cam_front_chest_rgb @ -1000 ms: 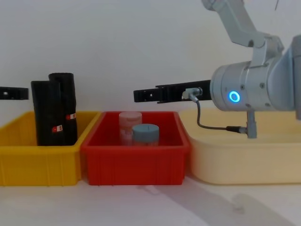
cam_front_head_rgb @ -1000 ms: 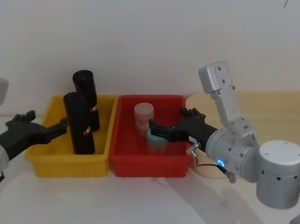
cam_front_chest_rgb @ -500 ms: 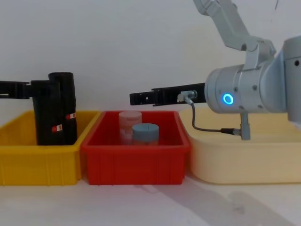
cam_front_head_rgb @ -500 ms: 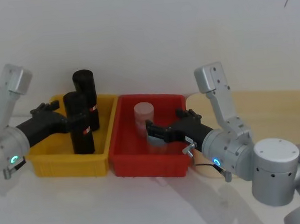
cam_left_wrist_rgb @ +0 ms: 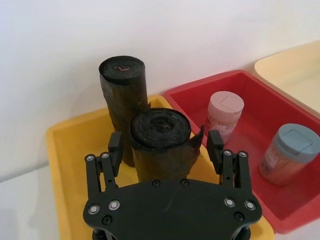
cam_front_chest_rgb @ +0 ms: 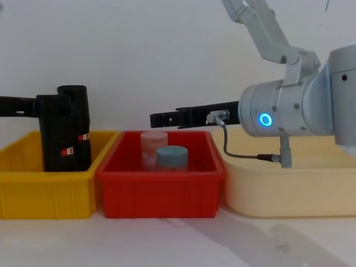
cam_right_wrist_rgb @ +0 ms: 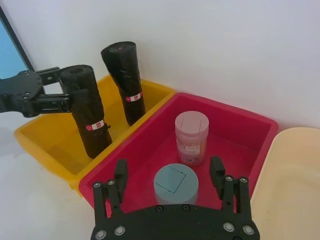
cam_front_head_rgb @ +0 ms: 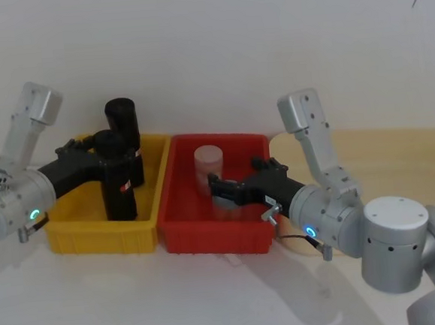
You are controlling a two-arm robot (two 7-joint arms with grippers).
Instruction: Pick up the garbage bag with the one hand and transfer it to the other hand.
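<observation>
Garbage bag (cam_front_head_rgb: 118, 178), red-white label (cam_front_head_rgb: 126, 188)

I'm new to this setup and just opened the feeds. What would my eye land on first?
The garbage bag, a black roll standing in the yellow bin on the left, with the left gripper open either side of its top and a second roll behind it. Then the right gripper, open, hanging above a pink jar and a blue-lidded jar in the red bin.

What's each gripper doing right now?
Left gripper: open, straddling the nearer garbage bag.
Right gripper: open, empty, above the red bin.
</observation>
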